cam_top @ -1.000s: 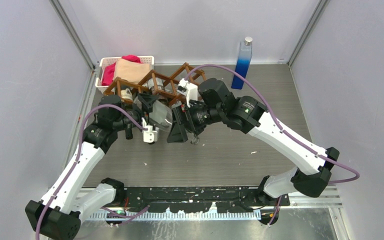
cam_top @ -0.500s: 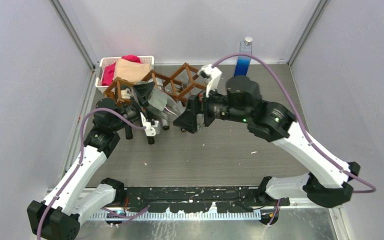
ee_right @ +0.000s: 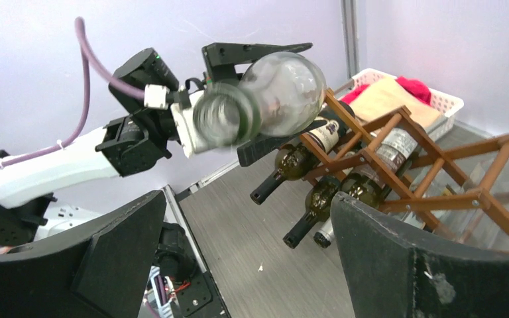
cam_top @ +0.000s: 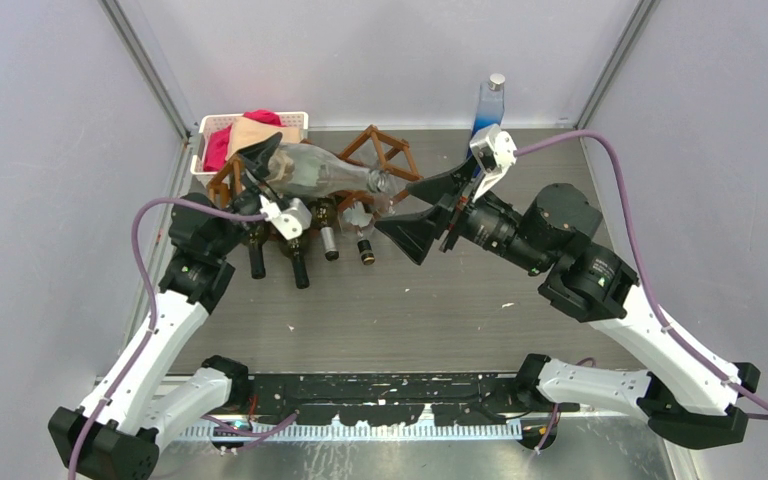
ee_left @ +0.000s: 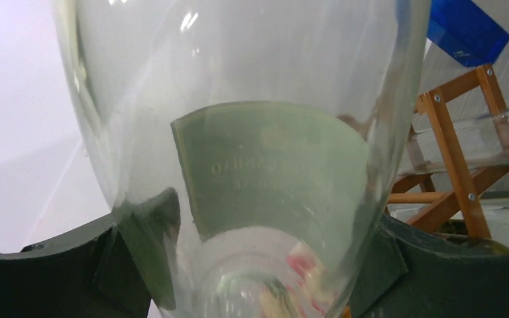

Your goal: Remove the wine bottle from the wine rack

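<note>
Inspection of my own structure: my left arm and my right arm both present white moulded link shells joined by black cylindrical joint housings, and each is seated on a black base at the near edge. One purple cable runs loose along my left arm and a second purple cable along my right, each ending by a small white camera block at the wrist. My left gripper and my right gripper carry broad, wedge-shaped matte black fingers, the right pair marked with pale specks and scuffs.
</note>
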Available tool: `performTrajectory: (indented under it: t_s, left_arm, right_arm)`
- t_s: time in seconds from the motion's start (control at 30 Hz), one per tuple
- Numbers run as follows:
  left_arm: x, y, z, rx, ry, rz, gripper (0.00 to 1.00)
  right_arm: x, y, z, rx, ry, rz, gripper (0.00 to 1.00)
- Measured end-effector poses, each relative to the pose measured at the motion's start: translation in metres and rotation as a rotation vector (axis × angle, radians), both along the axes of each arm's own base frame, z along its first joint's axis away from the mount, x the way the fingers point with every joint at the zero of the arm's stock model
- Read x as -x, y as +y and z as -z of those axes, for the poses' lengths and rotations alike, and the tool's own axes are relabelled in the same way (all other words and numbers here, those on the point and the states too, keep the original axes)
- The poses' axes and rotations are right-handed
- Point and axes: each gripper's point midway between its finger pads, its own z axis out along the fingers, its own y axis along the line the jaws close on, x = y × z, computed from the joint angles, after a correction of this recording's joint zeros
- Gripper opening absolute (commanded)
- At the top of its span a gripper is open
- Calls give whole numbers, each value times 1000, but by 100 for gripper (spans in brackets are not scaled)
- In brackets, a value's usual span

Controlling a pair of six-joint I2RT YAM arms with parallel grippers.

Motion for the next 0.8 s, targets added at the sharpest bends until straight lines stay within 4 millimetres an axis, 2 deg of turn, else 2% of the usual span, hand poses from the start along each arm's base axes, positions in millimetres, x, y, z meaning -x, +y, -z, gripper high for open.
performTrajectory:
  t_s: [0.23,0.33,0.43,0.63,0.8]
  left_arm:
    - [12,3,-13,120,167,16,0]
    - [22,-1,-15,158,273,50,0]
    - [34,-6,-15,191,374,99,0]
    - [56,-17,4,223,585,176,0]
    - [71,-22,31,205,740,204,0]
  right_arm:
    - [9,6,-15,-26,-125,-70,100]
    - [3,20,-18,-39,-146,-86,100]
    - [-9,43,-19,-54,-156,-105,100]
    - [-33,83,-8,-59,-141,-123,99]
    - [-42,92,-16,-92,-161,-111,92]
